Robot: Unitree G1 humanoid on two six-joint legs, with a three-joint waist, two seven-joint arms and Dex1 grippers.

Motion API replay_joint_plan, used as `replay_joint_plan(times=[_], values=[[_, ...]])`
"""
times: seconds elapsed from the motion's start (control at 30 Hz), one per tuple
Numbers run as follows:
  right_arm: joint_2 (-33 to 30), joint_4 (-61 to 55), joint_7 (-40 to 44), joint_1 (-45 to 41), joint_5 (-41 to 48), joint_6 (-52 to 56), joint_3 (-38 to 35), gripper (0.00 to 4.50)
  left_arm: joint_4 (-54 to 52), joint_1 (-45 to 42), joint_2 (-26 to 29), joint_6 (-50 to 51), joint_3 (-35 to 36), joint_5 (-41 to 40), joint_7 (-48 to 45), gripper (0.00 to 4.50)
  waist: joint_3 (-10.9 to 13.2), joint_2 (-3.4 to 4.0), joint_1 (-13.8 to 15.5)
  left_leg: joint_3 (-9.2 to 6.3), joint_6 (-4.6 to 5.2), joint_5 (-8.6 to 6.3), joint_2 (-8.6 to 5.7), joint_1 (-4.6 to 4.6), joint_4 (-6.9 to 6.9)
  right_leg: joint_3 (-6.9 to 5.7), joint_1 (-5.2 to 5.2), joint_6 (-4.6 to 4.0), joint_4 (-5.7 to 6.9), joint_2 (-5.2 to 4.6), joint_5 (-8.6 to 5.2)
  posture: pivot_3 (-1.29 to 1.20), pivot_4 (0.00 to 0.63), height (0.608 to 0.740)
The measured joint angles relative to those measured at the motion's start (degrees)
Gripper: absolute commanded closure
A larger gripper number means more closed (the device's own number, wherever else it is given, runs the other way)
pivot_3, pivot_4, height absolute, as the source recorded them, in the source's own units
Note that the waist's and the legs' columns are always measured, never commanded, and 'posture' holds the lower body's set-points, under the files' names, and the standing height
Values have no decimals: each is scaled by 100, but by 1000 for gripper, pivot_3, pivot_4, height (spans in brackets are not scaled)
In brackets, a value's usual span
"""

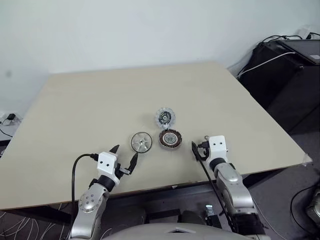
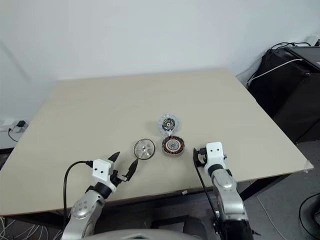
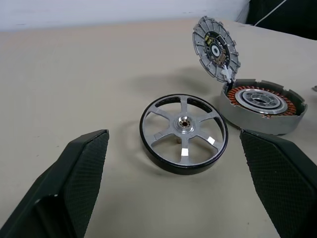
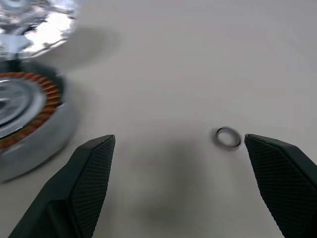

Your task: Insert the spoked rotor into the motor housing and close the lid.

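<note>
three parts: spoked rotor (image 1: pixel 141 142), motor housing (image 1: pixel 170 138), lid (image 1: pixel 164 117), all near the front edge of the table (image 1: pixel 100 100), between the two arms
rotor place: flat on the table, just beside the housing on the robot's left, not yet inside it
housing place: open, copper windings up, hub in the centre uncovered
lid place: standing up at the far rim of the housing, tilted, seems attached there; dark centre turned toward the robot
left gripper (image 1: pixel 124 160): released, fingers spread wide, nothing between them; rotor just ahead of it, apart from both pads
right gripper (image 1: pixel 199 148): released too, spread wide and empty, near the housing on the robot's right side
small ring (image 4: pixel 228 137): loose on the table, very near one right finger, apart from the housing
risk 1: low, round, smooth rotor; likely to slide away or tip if pinched off-centre on the rim
risk 2: likely to jam at an angle if lowered not level, or if the hub misses the housing centre
risk 3: raised lid close above the housing; easy to knock shut too early, before the rotor is in
risk 4: possible to push the housing sideways or sweep the small ring off with the right fingers
risk 5: rotor not fully seated would probably stop the lid from closing flat
</note>
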Motion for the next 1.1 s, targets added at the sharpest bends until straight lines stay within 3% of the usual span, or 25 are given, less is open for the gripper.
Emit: replay_joint_plan(times=[0.57, 1.0, 1.1], values=[[53, 1648, -304, -1273, 90, 99, -374, 15, 1, 28, 10, -1, -5, 0, 40, 23, -5, 7, -52, 16, 25, 11, 9, 1, -2, 22, -6, -14, -6, 14, 13, 0, 0, 740], [138, 2159, -299, -1512, 371, 107, -506, 15, 1, 44, 21, 0, -8, 0, 71, 23, -18, 19, -76, 57, 24, 12, 55, 7, 0, 52, -12, -31, -19, 58, 39, 0, 0, 740], [149, 2145, -305, -1509, 400, 164, -557, 637, 1, 45, 36, 0, -8, 0, 72, 0, -26, 19, -75, 60, 25, 12, 56, 7, 0, 55, -13, -31, -19, 58, 39, 0, 0, 740]])
